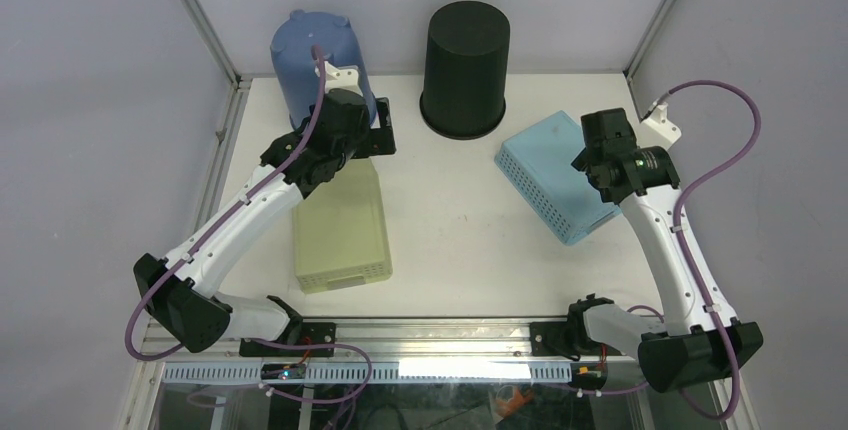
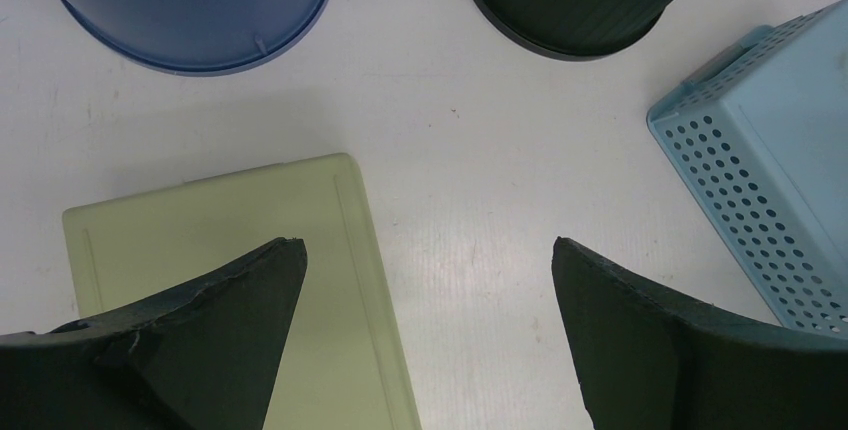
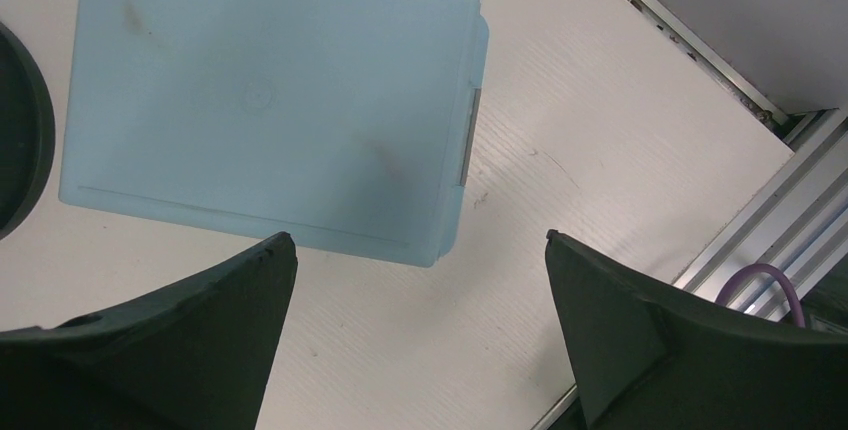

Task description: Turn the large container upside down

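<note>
Several containers stand bottom-up on the white table. A black bucket (image 1: 465,68) is at the back middle and a dark blue bucket (image 1: 318,60) at the back left. A pale green bin (image 1: 342,230) lies left of centre and a light blue perforated basket (image 1: 555,175) on the right. My left gripper (image 1: 368,140) is open and empty above the green bin's far right corner (image 2: 300,200). My right gripper (image 1: 603,155) is open and empty above the blue basket (image 3: 270,90), beside its edge.
Metal frame rails run along the table's left (image 1: 225,140) and right back corner (image 1: 640,90), and a rail shows in the right wrist view (image 3: 760,240). Bare table (image 1: 450,220) lies between the green bin and the blue basket.
</note>
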### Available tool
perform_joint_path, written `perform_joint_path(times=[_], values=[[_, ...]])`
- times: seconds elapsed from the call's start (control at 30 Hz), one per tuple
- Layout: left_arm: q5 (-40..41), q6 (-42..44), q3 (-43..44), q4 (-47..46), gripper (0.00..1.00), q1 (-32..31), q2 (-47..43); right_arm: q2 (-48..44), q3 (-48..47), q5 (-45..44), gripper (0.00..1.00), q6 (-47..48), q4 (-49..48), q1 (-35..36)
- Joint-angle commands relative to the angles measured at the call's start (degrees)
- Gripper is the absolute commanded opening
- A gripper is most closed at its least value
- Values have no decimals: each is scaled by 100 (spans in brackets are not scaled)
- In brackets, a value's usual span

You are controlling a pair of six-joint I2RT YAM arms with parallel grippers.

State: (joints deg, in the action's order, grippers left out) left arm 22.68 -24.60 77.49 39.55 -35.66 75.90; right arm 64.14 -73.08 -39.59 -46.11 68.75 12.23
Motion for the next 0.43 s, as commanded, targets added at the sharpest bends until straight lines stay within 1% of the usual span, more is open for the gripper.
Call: perform_joint_path(times=[0.0, 0.3, 0.4], values=[[115, 48, 106, -193, 99, -35, -70, -174, -96, -101, 99, -149, -322, -19], [18, 104, 35, -277, 99, -37, -190, -403, 78, 50, 99, -106, -547, -19], [-156, 242, -50, -403, 99, -37, -286, -460, 116, 93, 99, -106, -622, -20]])
